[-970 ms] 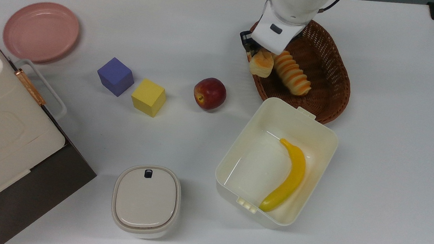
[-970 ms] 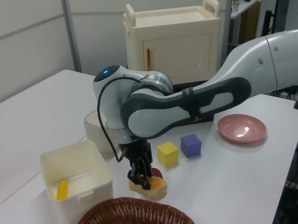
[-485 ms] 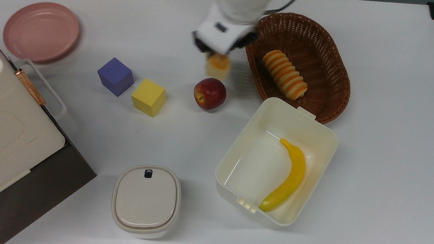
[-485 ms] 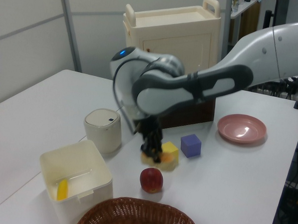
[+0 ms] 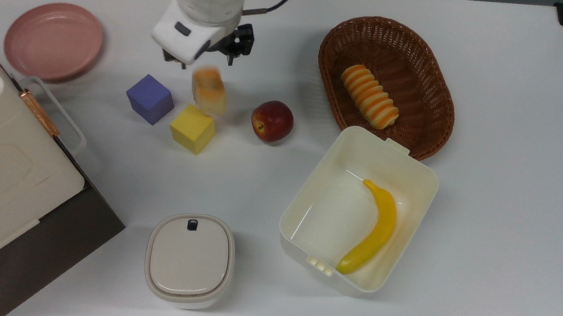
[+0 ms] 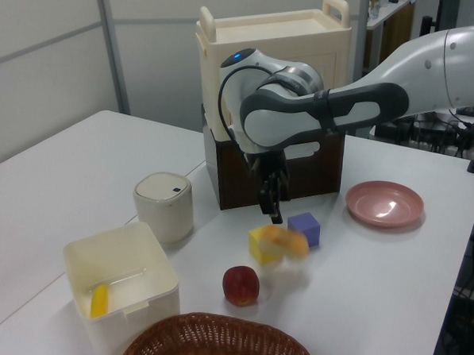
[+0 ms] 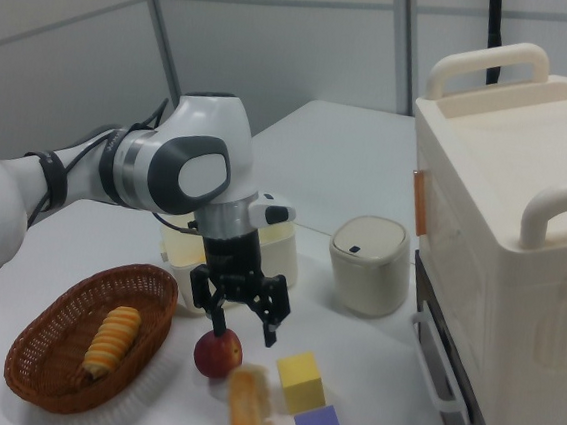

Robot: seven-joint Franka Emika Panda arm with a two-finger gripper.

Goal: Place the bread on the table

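Hand (image 7: pixel 247 314) spread open, holding nothing, above one bread (image 5: pixel 209 90). Bread blurred, just beside one yellow cube (image 5: pixel 192 128) on the bench (image 5: pixel 489 198); one purple cube (image 5: pixel 150 99), one apple (image 5: pixel 272 121) near that cube.

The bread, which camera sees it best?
The top view shows the bread best, whole, between the purple cube, yellow cube and apple. The left view shows it overlapping the yellow cube. The right view shows it near the bottom edge, under the open gripper.
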